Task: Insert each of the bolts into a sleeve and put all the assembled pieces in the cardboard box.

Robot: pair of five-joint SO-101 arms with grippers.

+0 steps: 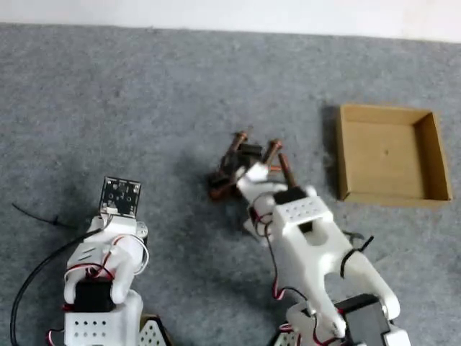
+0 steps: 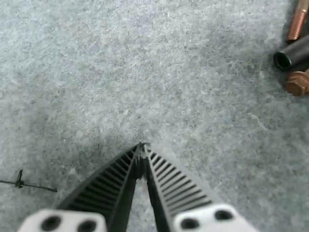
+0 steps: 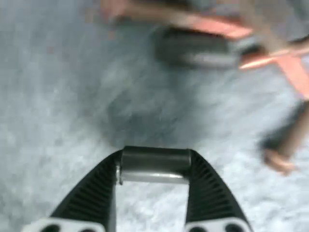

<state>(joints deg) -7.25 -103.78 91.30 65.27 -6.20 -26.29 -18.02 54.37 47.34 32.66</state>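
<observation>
1. This looks like a robotics lab or workshop bench. The left arm [image 1: 101, 281] and the right arm [image 1: 317, 245] are white plastic shells with bare red and black wires and open screw holes.
2. The counter [image 1: 144, 94] is covered in grey felt-like cloth, with a plain pale wall [image 1: 216, 13] behind it.
3. Loose hardware lies on it: copper-coloured bolts [image 2: 297, 24], dark sleeves [image 2: 294, 54], a shallow cardboard box [image 1: 392, 194] and a black cable tie [image 2: 29, 185].

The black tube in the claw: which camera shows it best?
The right wrist view: the sleeve sits crosswise in the right gripper, close up. In the high view the arm hides that grip with its white body. The left wrist view shows a different sleeve lying beside bolts.
</observation>
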